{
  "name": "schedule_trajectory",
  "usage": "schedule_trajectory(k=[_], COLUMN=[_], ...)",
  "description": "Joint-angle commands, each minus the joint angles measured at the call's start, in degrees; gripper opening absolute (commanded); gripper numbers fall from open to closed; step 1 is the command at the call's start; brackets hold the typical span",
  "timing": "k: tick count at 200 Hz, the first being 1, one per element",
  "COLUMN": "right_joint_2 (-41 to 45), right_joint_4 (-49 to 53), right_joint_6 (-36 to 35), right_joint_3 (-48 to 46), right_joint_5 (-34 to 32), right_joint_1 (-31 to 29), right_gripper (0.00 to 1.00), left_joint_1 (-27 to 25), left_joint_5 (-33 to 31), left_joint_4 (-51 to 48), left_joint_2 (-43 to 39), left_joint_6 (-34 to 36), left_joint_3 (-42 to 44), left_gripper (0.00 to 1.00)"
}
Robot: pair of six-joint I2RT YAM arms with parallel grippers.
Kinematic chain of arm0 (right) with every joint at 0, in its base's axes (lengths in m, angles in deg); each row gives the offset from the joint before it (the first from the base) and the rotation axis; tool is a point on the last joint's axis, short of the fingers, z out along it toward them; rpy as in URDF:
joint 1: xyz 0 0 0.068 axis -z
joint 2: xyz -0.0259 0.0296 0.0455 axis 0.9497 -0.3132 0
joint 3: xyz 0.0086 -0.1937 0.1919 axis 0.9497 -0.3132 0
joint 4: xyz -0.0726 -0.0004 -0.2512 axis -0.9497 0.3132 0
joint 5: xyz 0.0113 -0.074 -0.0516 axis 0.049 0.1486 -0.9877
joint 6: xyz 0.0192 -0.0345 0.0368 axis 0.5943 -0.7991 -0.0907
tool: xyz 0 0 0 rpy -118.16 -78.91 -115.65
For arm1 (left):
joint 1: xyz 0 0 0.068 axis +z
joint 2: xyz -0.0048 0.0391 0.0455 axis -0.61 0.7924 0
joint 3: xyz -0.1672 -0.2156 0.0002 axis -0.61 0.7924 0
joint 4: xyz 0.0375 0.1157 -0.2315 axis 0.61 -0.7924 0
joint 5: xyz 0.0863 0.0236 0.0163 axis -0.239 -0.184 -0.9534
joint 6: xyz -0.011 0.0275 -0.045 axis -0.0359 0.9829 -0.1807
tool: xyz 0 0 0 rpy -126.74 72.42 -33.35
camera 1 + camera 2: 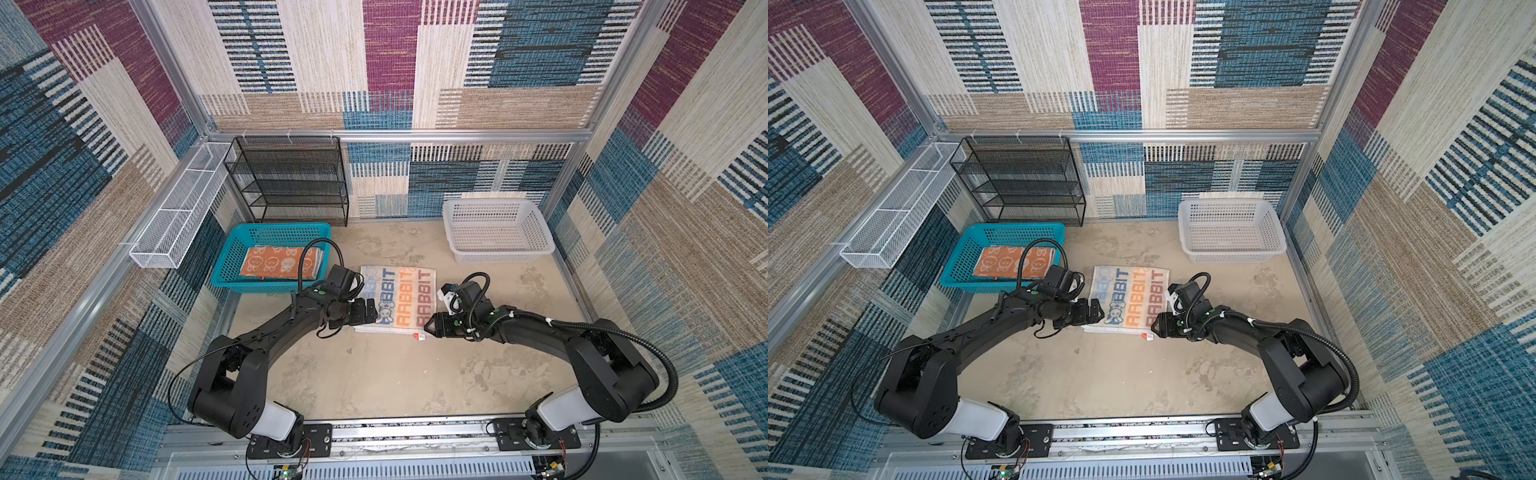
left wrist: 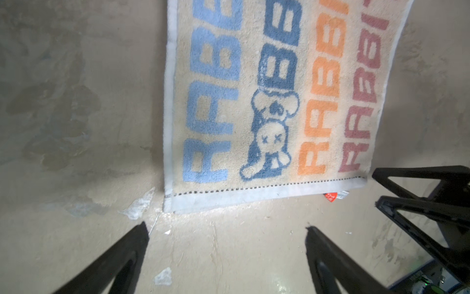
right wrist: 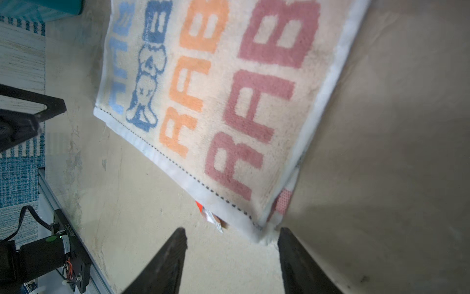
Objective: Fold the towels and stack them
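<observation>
The whitish towel with "RABBIT" lettering [image 1: 405, 297] [image 1: 1133, 299] lies folded flat in the middle of the table. An orange towel with white rabbit faces [image 1: 276, 262] [image 1: 1011, 262] rests folded inside the teal basket [image 1: 222, 266]. My left gripper [image 1: 370, 312] [image 2: 226, 226] is open and empty, hovering at the lettered towel's [image 2: 267, 114] near left corner. My right gripper [image 1: 430, 326] [image 3: 232, 230] is open too. The towel's [image 3: 216, 101] near right corner lies just ahead of one of its fingertips [image 3: 283, 233], and nothing is between the jaws.
A white basket [image 1: 498, 253] stands at the back right. A black mesh shelf [image 1: 286, 178] and a white wire tray [image 1: 178, 212] are at the back left. A small orange tag [image 1: 419, 337] pokes out from under the towel's near edge.
</observation>
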Motion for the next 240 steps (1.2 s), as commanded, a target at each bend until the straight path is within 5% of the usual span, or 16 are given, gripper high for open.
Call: schedule_trajectory(k=[1, 100, 240], right_joint_2=[-0.8, -3.8, -5.1], right_joint_4=[-2.1, -2.7, -0.6], right_joint_6=[0.7, 0.4, 0.1], right_joint_3=[-0.2, 0.3, 2.9], right_joint_5=[-1.0, -2.0, -5.1], right_joint_1=[-0.1, -0.2, -1.6], right_gripper=[0.53, 0.35, 0.27], left_joint_1=[0.1, 0.1, 0.2], left_joint_5=[1.2, 1.5, 1.6], left_joint_4=[2.1, 3.0, 3.4], left_joint_2=[0.4, 0.9, 1.7], left_joint_6=[-1.1, -0.9, -0.6], left_joint_3=[0.7, 1.3, 2.2], left_gripper=[0.99, 0.99, 0.99])
